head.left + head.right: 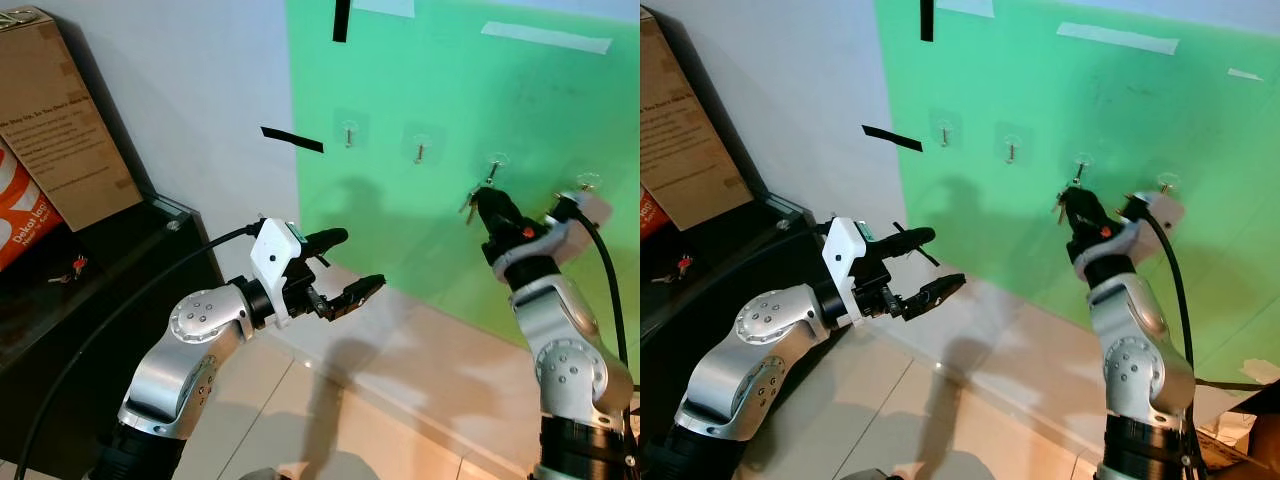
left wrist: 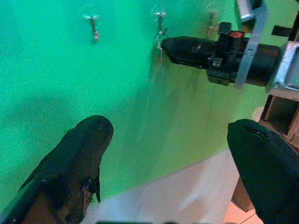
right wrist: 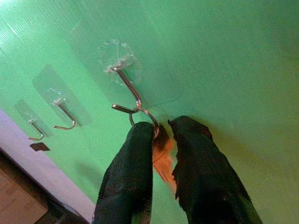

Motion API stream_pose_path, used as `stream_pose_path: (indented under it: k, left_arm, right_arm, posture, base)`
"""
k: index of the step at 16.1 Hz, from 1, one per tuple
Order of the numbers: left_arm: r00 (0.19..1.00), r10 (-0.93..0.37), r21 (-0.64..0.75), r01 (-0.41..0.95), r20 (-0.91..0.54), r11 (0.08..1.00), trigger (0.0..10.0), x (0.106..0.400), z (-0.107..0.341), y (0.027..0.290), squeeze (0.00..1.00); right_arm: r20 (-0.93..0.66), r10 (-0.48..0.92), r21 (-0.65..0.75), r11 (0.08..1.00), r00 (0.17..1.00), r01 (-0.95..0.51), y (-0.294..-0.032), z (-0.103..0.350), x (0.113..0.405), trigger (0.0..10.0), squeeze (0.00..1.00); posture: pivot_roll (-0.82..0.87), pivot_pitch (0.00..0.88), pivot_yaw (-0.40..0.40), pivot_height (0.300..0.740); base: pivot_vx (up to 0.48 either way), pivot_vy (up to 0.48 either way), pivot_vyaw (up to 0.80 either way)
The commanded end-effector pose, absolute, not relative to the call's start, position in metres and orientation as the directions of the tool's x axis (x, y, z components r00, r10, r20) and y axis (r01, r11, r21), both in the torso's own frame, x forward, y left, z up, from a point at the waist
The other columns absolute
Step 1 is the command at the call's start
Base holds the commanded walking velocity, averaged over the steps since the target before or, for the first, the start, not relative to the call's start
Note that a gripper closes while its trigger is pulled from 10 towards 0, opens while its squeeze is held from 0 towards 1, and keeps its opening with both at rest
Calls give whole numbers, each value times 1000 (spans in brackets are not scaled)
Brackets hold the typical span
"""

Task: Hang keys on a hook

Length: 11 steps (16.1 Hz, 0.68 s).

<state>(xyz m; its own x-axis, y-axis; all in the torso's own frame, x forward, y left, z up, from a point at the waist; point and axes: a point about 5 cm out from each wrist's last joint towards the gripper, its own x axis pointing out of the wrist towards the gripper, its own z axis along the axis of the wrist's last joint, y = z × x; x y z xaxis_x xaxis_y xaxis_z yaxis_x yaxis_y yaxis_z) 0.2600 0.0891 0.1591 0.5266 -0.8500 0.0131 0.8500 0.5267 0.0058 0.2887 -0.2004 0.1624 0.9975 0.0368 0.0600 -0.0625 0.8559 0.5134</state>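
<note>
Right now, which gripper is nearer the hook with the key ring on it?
Right. The right gripper is at the hook, its fingers parted at the key ring looped on it. The left gripper hangs open, well short of the wall.

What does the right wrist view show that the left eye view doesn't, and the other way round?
Right wrist view, close up: the key ring at the bend of the hook, and an orange key between the right tool's parted fingers. Left eye view, wider: the left tool open, away from the wall, and a cardboard box on a black cabinet. Both: the green wall, its row of hooks, the right tool at one hook.
</note>
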Motion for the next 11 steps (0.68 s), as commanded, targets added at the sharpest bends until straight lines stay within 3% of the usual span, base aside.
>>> stream_pose_path:
  k: [1,5,9,11]
  left_arm:
    - [547,-837,17,837,-1,547,10000,263,159,93,27]
    - [623,-781,28,782,-39,623,10000,263,149,103,27]
    - [645,-763,33,764,-41,644,10000,264,147,105,24]
    - [692,-720,52,722,-47,690,10000,265,144,109,27]
  right_arm:
    - [17,-13,523,852,1000,3,-210,153,286,10000,1000]
    - [111,-26,534,845,993,-37,-213,162,276,10000,1000]
    - [116,-61,556,831,991,-14,-213,165,276,10000,1000]
    - [155,-21,328,944,988,-32,-209,162,272,10000,1000]
  posture:
    - [-84,0,65,740]
    - [-81,0,61,740]
    - [-83,0,63,740]
    - [-80,0,62,740]
  base:
    - [0,0,0]
    - [0,0,0]
    - [0,0,0]
    - [0,0,0]
